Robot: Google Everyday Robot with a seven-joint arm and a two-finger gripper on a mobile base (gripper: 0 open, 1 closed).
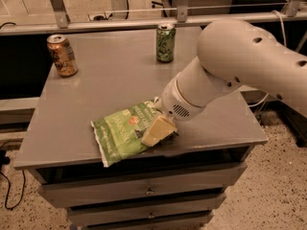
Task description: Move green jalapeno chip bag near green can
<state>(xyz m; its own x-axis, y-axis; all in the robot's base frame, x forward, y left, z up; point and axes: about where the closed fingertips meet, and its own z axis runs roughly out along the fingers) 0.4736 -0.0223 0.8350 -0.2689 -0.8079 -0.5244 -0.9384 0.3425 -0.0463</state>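
The green jalapeno chip bag (122, 132) lies flat near the front edge of the grey table (110, 85), tilted, with its white crimped end at the front left. The green can (165, 43) stands upright at the table's back, right of centre, well apart from the bag. My gripper (156, 131) comes in from the right on a thick white arm and rests on the bag's right end, its pale finger lying over the bag's front right corner.
An orange-gold can (62, 55) stands at the back left of the table. A metal rail (144, 22) runs behind the table. Drawers (148, 190) sit below the table's front edge. A speckled floor (268, 195) lies to the right.
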